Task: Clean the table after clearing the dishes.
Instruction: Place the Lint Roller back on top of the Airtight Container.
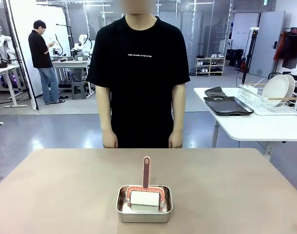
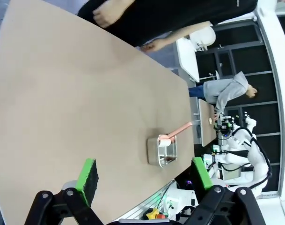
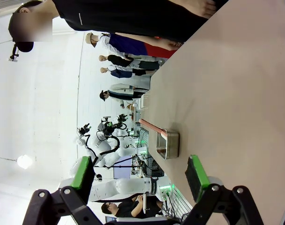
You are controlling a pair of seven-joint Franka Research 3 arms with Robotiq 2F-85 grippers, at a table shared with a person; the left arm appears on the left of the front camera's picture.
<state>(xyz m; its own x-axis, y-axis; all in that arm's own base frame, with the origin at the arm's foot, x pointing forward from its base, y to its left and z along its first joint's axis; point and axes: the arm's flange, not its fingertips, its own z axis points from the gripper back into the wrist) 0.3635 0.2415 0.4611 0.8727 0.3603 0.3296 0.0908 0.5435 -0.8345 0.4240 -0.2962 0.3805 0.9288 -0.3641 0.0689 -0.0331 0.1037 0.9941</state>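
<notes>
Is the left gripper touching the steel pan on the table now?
Apart. In the left wrist view the open left gripper hangs above the table, and the steel pan sits farther off, with bare tabletop between.

- Worktop [image 1: 65, 190]: wide tan-beige matte top w/ rounded corners, lying flat.
- Dishes: white plates [image 1: 276, 90] standing on edge in wire rack, dark tray [image 1: 227, 105] lying on white side table.

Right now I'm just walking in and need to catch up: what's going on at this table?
Nothing is being handled. A steel pan sits near the robot's edge of the table, holding a white block and a pink-handled tool with its handle sticking up. The person stands at the far side, hands down. The left gripper and right gripper are open, above the table, holding nothing.
</notes>
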